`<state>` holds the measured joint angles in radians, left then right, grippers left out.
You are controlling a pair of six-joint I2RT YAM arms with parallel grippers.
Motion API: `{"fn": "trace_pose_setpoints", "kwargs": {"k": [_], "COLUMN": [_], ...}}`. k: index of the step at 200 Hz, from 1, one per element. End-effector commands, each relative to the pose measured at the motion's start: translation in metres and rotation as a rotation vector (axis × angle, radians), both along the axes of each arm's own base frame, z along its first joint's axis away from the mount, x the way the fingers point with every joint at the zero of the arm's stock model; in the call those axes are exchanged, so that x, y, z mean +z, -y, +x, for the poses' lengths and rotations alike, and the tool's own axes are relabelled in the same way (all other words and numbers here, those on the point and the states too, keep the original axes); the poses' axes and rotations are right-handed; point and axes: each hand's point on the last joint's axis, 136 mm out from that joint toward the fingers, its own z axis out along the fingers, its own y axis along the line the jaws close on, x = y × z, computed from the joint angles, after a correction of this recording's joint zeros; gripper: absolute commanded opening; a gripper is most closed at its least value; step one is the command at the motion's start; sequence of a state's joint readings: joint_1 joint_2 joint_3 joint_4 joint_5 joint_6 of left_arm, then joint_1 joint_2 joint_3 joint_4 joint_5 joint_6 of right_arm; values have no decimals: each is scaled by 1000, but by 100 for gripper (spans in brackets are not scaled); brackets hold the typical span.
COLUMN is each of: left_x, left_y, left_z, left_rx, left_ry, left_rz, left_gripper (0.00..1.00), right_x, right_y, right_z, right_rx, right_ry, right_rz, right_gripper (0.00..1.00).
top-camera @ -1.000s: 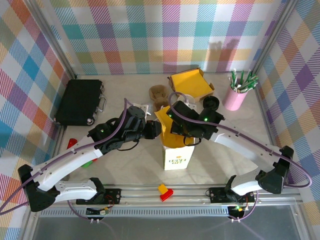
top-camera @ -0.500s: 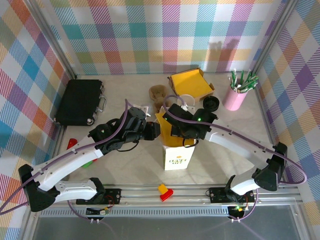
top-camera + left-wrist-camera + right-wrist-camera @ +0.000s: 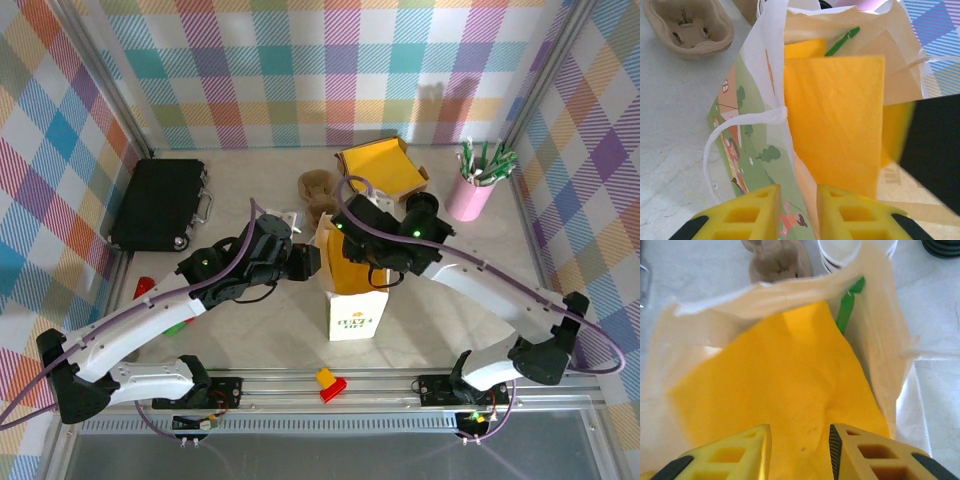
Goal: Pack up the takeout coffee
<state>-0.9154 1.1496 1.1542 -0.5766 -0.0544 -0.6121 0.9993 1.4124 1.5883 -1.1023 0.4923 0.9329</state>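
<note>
- A pale counter (image 3: 270, 330) is enclosed by plaid walls, and a paper bag (image 3: 356, 312) is stood upright at its middle.
- The bag's left wall is between the left tool's parted fingers, and the mouth is agape.
- The right tool (image 3: 799, 435) is hung over the mouth, fingers spread and nothing between them. A yellow sheet (image 3: 770, 380) and a green straw (image 3: 846, 307) are seen inside.
- The takeout coffee's green cup cannot be made out. A black lid (image 3: 941, 245) is seen beyond the bag, right of the white cups (image 3: 840, 246).
- The right tool is best lifted straight out while the left tool's fingers are kept parted around the wall, so that the bag is not tipped.
- A second ago the right tool's fingers were pressed together; now they are parted, and its arm is shifted farther. The left tool's parted fingers are unchanged.
</note>
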Motion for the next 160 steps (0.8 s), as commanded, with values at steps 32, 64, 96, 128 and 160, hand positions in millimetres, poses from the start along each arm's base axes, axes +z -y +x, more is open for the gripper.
{"fn": "trace_pose_setpoints", "kwargs": {"k": [32,64,96,128,160], "left_x": [25,39,63,90,112], "left_y": [-5,-9,-17,-37,-71], "left_z": [-1,2,8,18,31], "left_rx": [-7,0,26,95,215], "left_ry": [57,97,169,271,390], "left_rz": [4,11,29,80,142], "left_gripper": [39,45,53,61,77], "right_x": [51,66,83,101,113], "right_y": [-11,-24,-24,-1,49], "right_z": [-5,-9,-12,-8,7], "right_rx": [106,187,247,236,117], "right_ry": [115,146,214,318,400], "right_rz": [145,219,244,199,147], "right_gripper": [37,38,45,57,65]}}
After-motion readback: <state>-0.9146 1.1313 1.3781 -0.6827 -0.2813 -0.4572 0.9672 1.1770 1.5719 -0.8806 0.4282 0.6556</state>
